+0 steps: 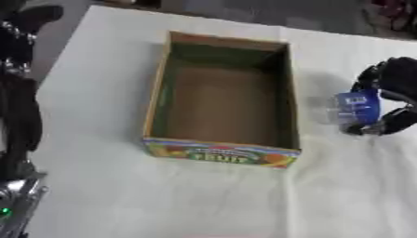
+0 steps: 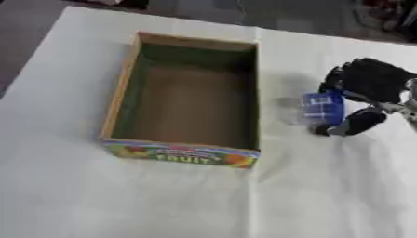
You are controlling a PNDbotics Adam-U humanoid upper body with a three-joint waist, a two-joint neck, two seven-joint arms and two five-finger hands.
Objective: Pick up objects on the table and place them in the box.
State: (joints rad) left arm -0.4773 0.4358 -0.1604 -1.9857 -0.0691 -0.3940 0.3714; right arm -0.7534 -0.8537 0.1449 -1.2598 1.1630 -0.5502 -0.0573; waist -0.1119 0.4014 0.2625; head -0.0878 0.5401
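Reaching in from the right side, the right hand [image 2: 371,83] was seen just beside the right wall of the box [image 2: 122,93], with a small clear bottle [image 2: 318,109] bearing a blue label held in it. The fingers [image 2: 350,76] were curled over the top of the bottle and the thumb [image 2: 358,122] was pressed against its lower side, so that the bottle was clamped between them. The bottle's clear end was pointed toward the box, near its wall but apart from it. Whether the bottle was touching the white-covered worktop [image 2: 163,200] could not be told. The open cardboard box, printed with fruit on its near face, was shown with only its brown floor visible. The left arm [image 1: 18,93] was seen along the left edge; its hand was partly shown.
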